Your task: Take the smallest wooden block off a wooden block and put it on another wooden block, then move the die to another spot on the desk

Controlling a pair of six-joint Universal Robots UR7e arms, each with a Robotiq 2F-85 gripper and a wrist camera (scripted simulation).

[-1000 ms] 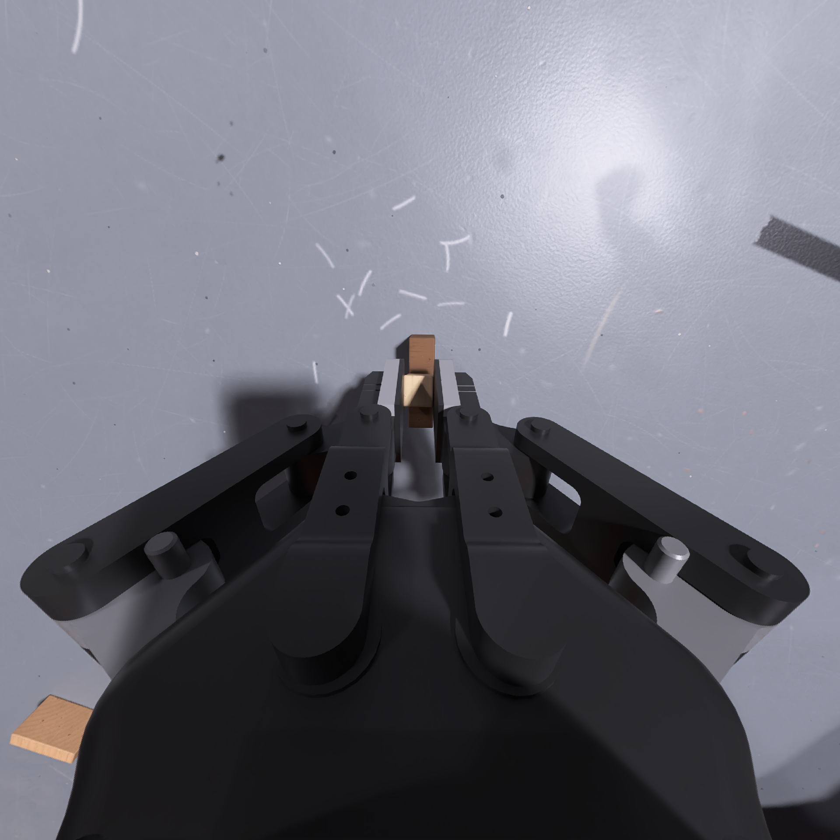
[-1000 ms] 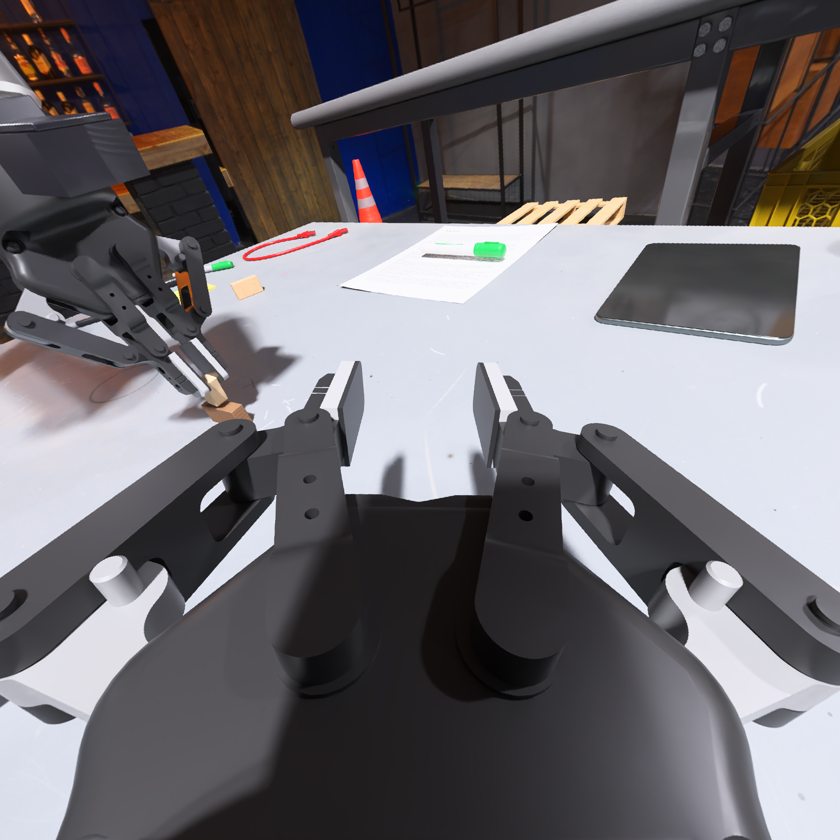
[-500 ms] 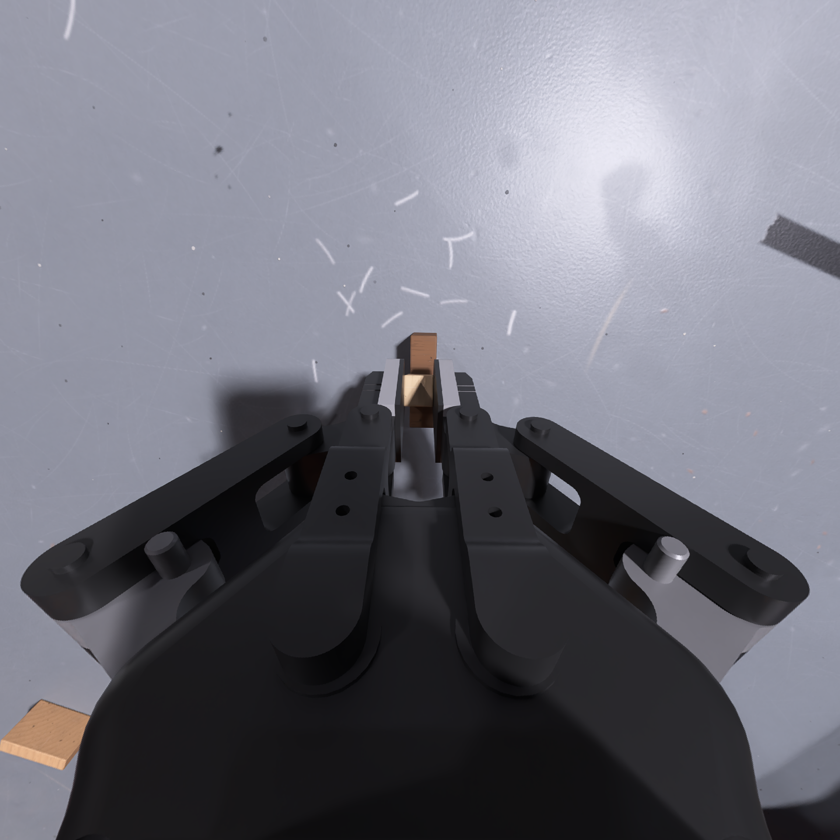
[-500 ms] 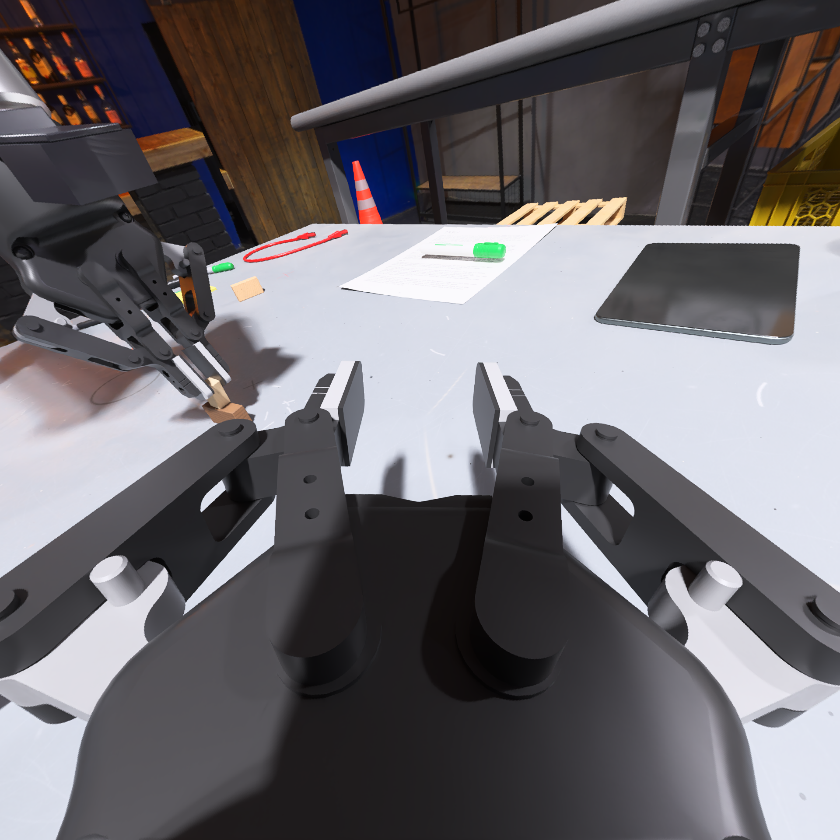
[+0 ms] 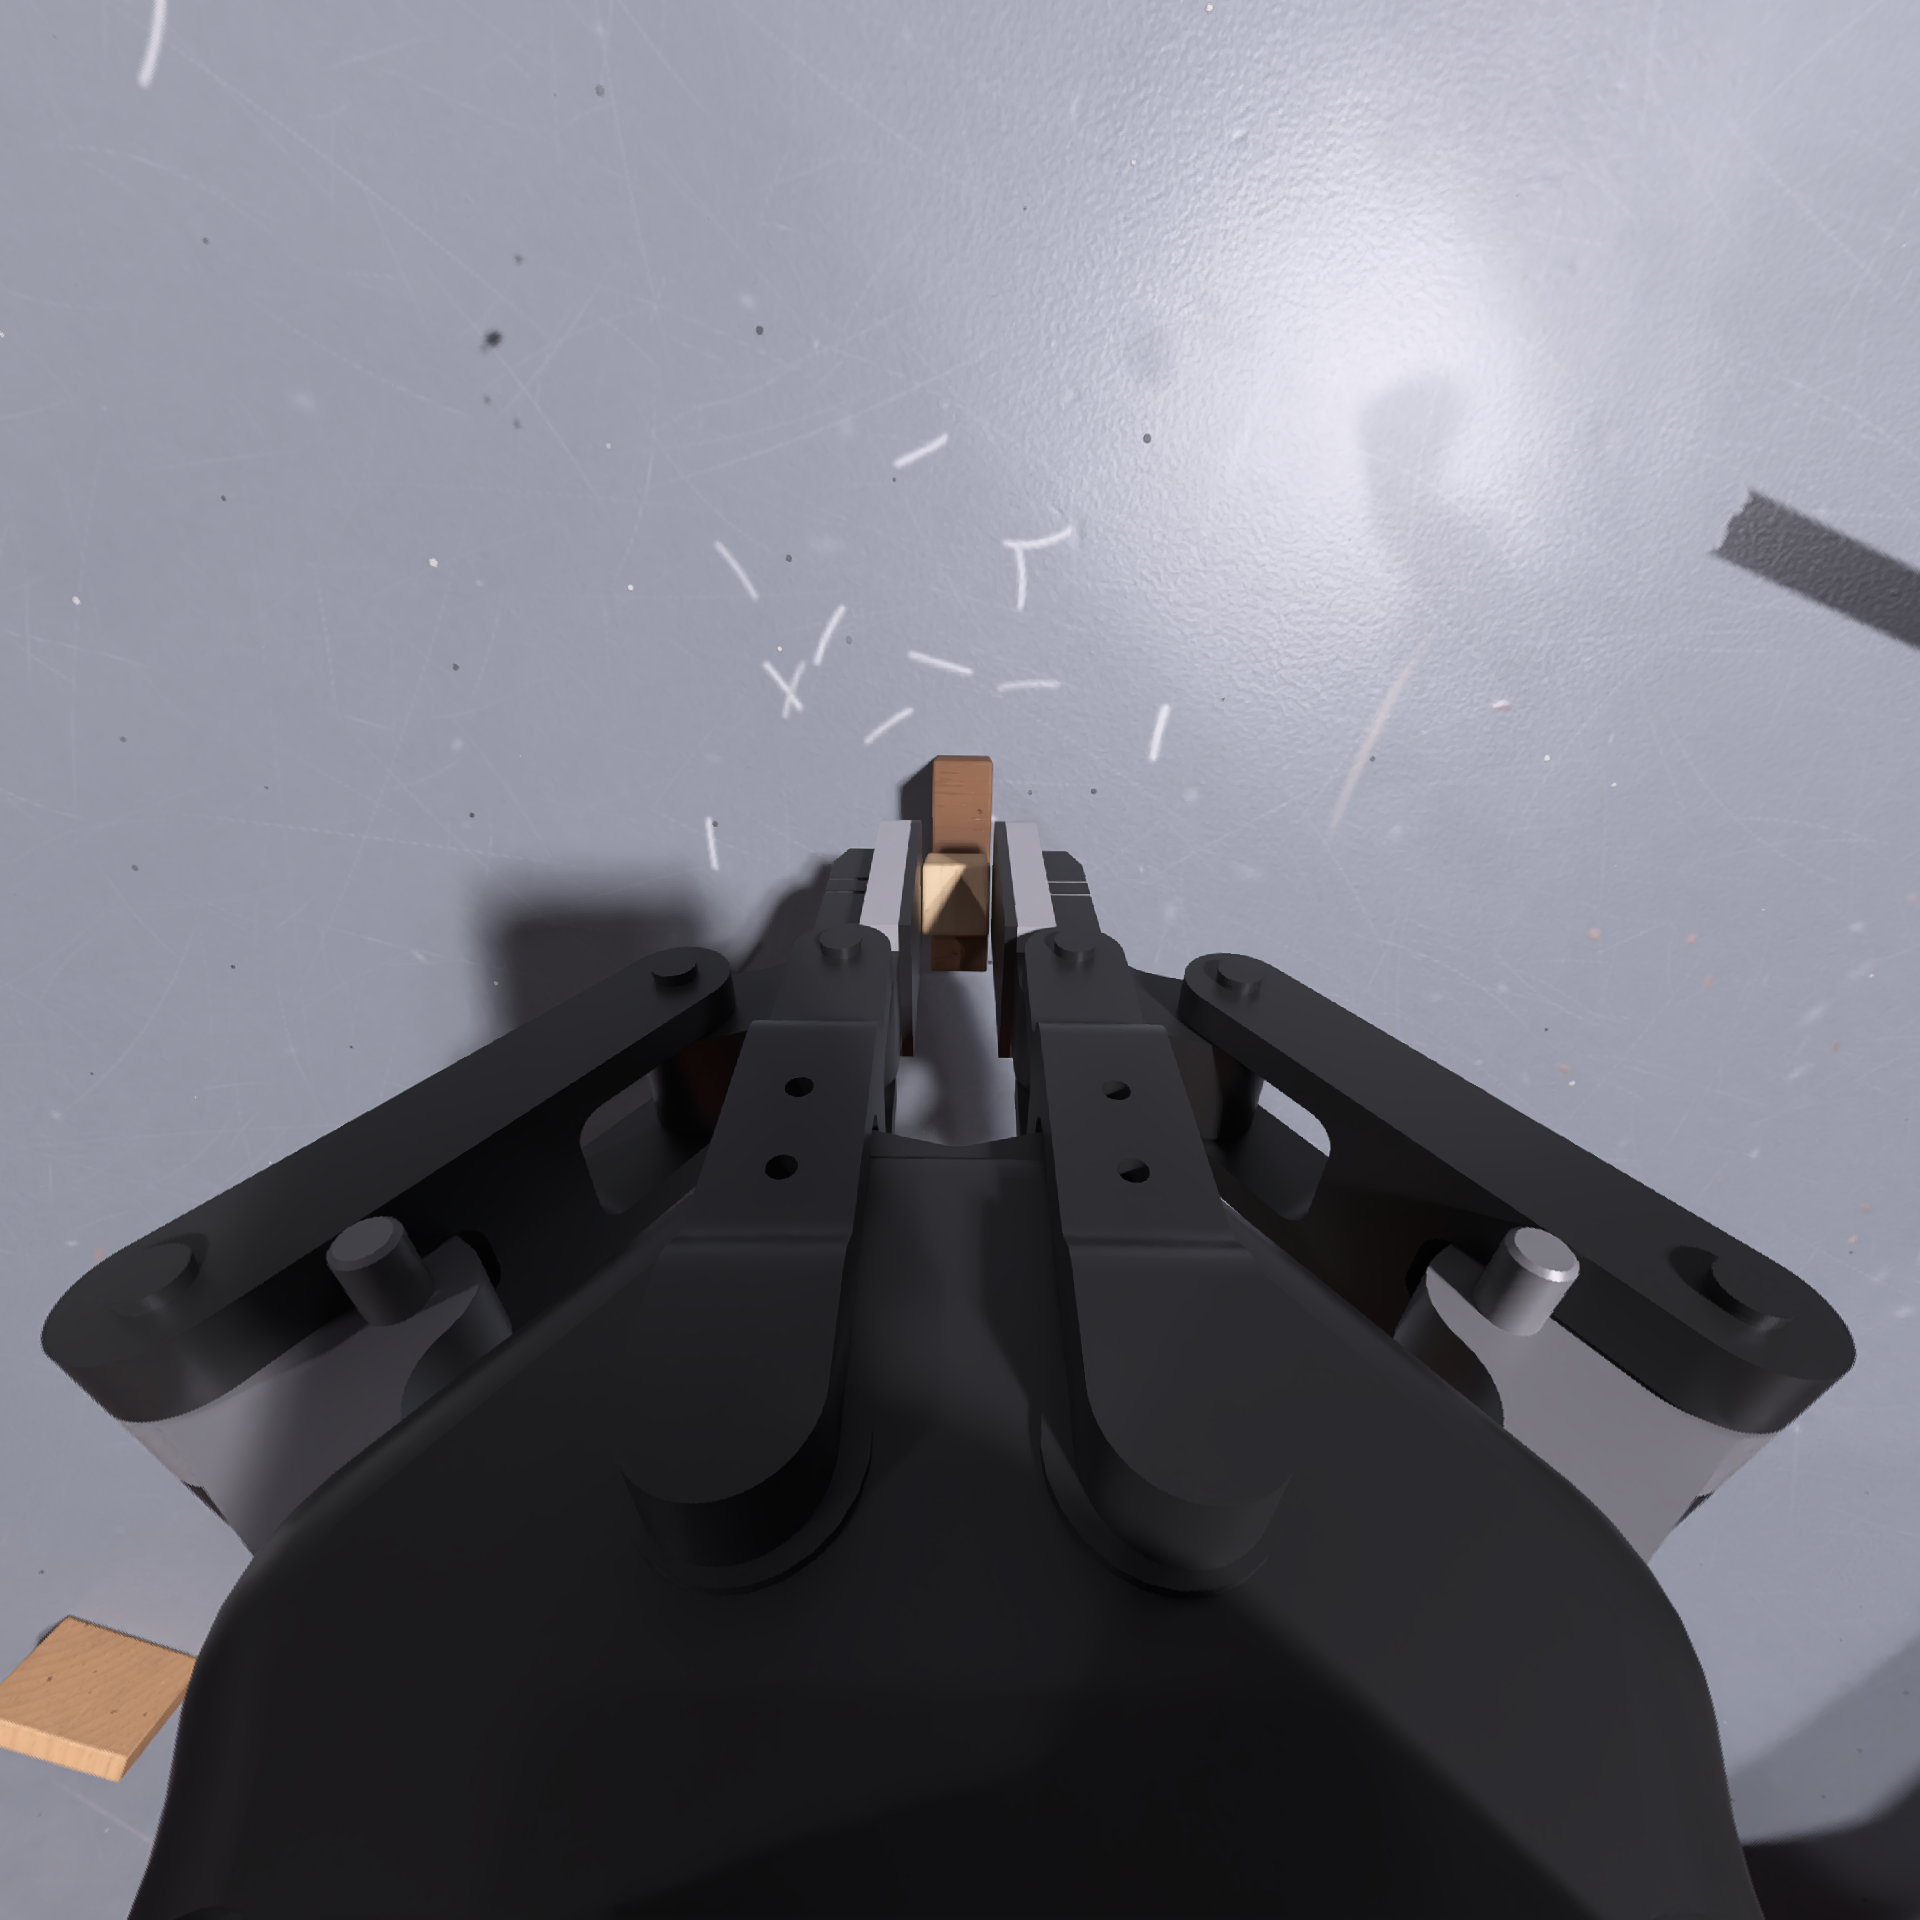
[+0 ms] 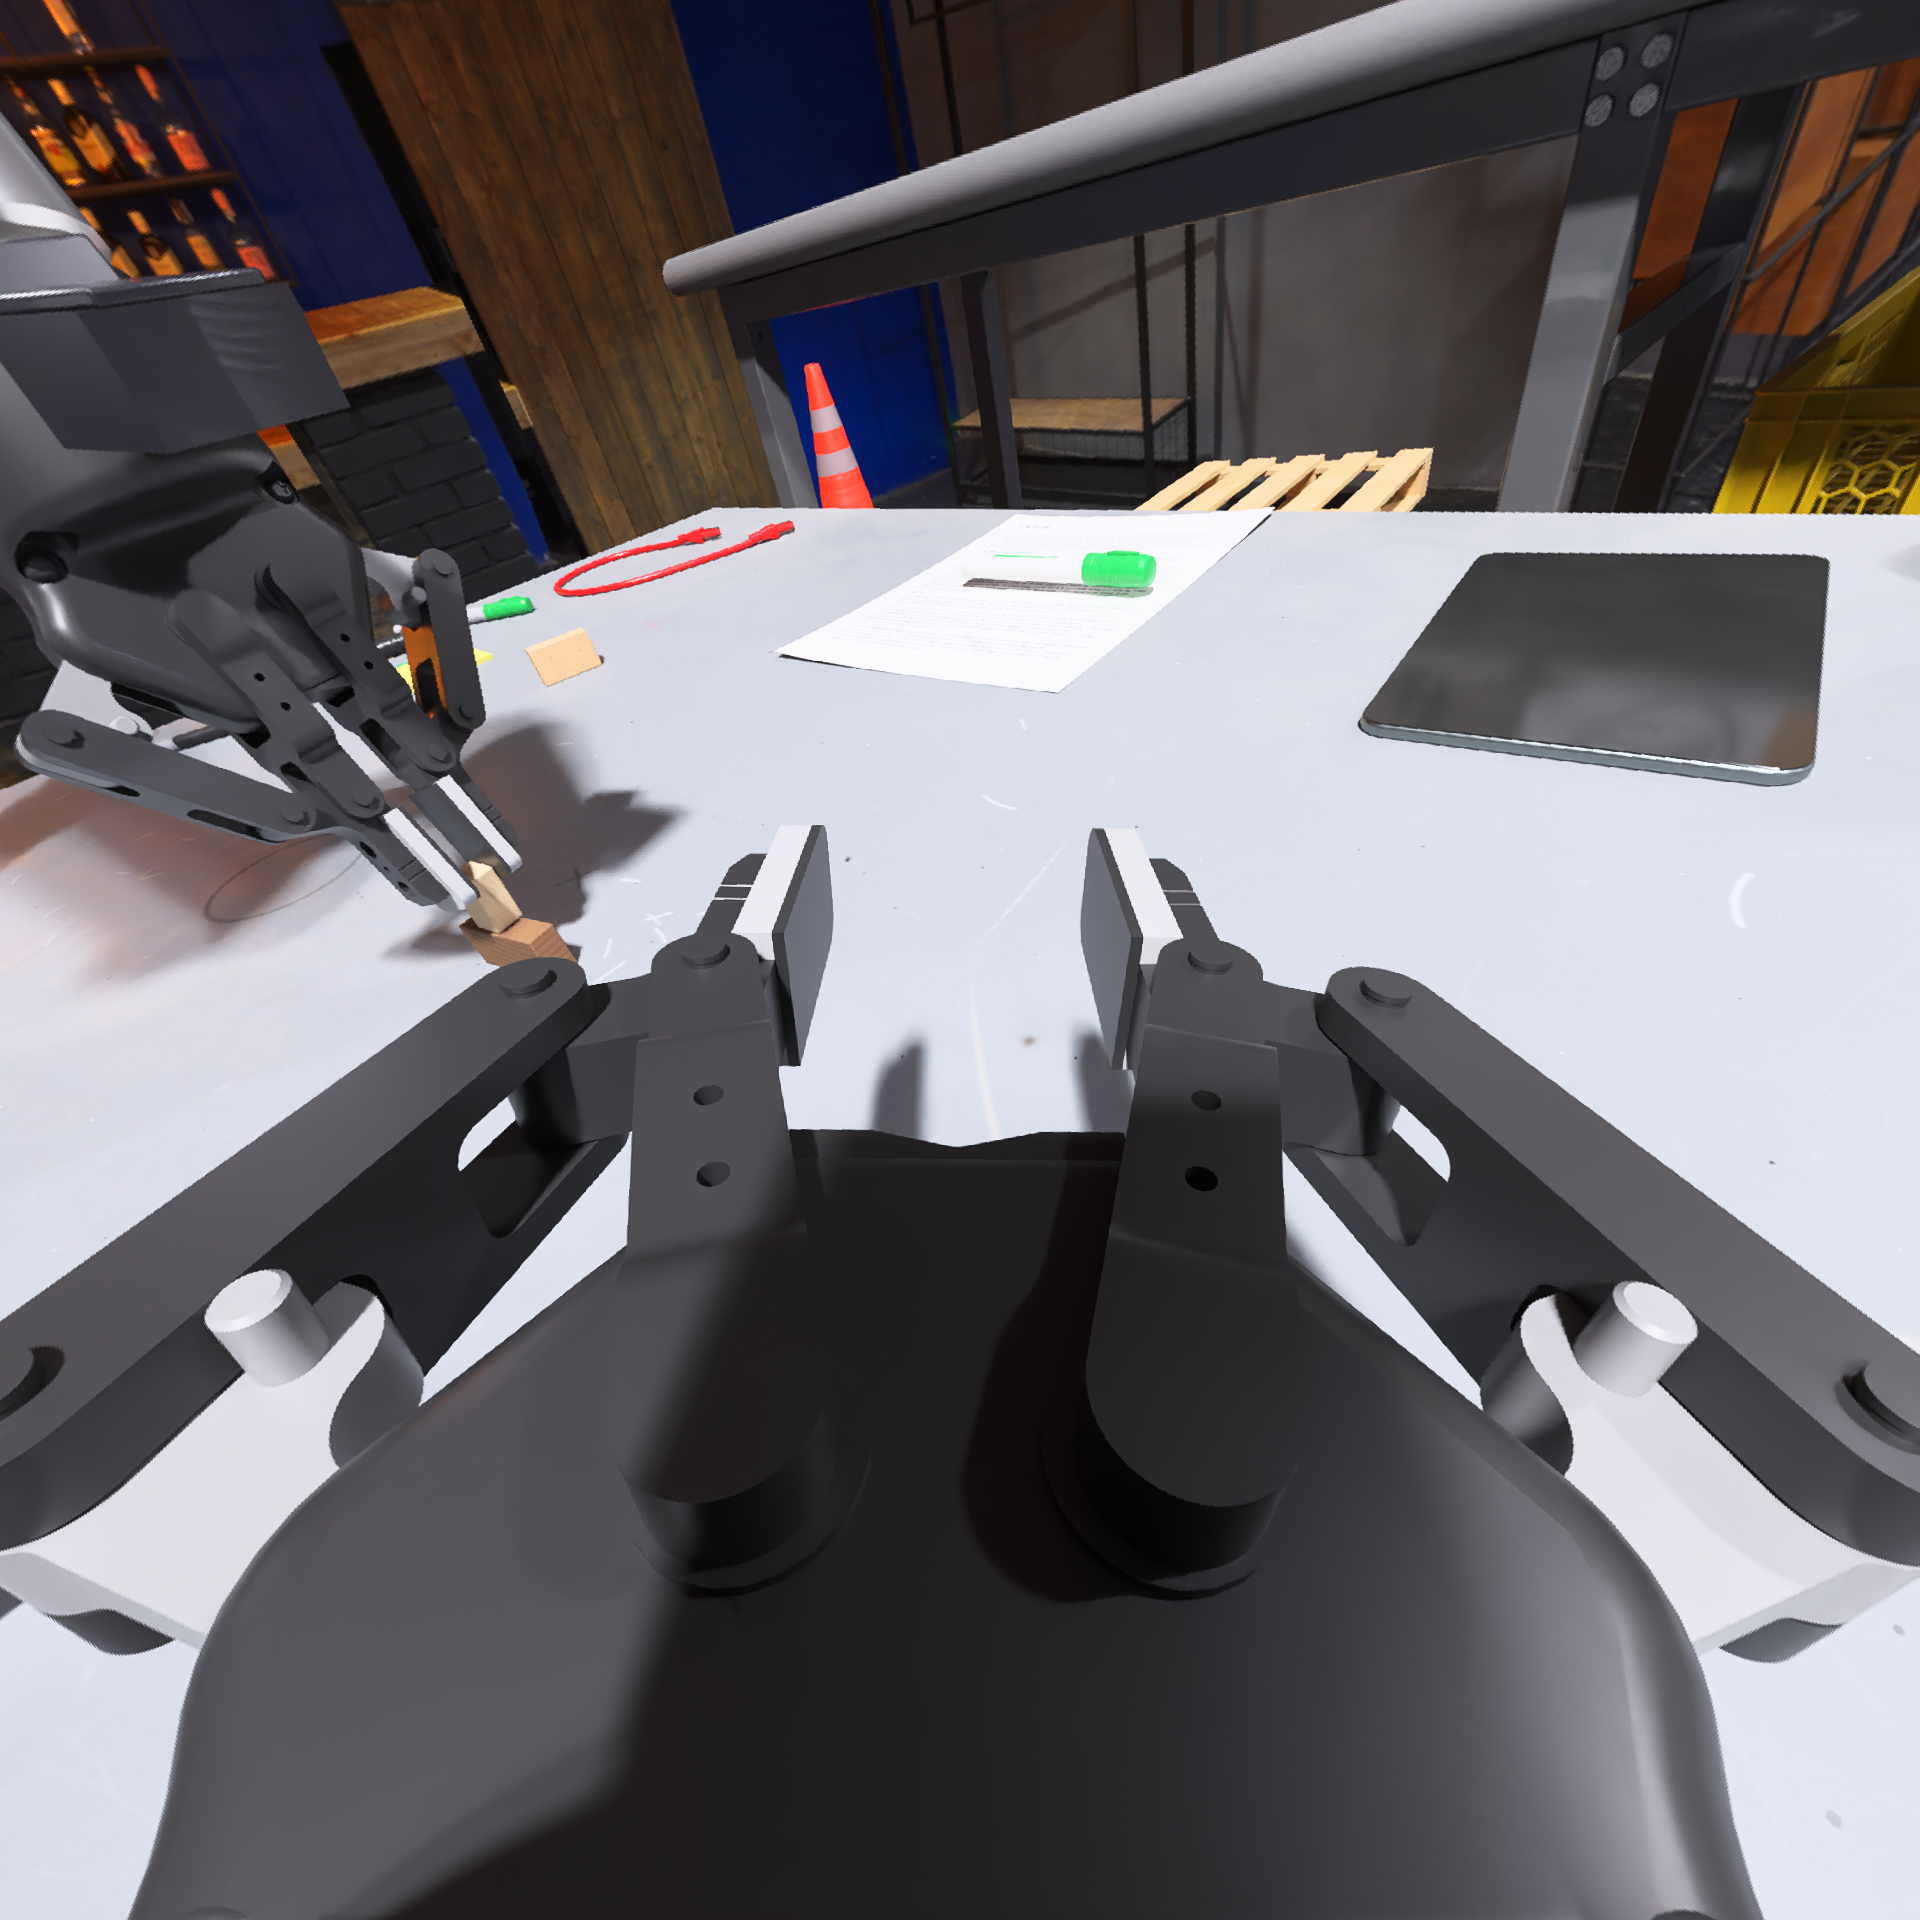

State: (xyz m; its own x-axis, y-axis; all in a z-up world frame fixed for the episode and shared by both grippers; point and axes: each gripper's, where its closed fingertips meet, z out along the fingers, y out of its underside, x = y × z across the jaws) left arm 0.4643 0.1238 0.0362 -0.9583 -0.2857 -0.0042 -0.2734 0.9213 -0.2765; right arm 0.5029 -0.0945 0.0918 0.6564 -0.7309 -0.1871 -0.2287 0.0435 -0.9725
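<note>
left gripper [image 5: 954, 871] pinching small block [image 5: 952, 898], tilted, over brown block [image 5: 961, 805] at 12 | right gripper [image 6: 954, 914] spread, idle | risk: crooked grip, block could tip off when let go | die unseen

Left gripper [image 5: 954, 883]: mine, pointed steeply down at the desk, fingers drawn close, pads pressed on the smallest wooden block [image 5: 952, 896].
Left gripper, seen from my right wrist: reaches in from the left, tilted down and forward, linkages folded narrow.
Right gripper [image 6: 956, 914]: hovers above the desk, angled forward, fingers [image 6: 800, 914] spread wide apart, nothing between them.
</note>
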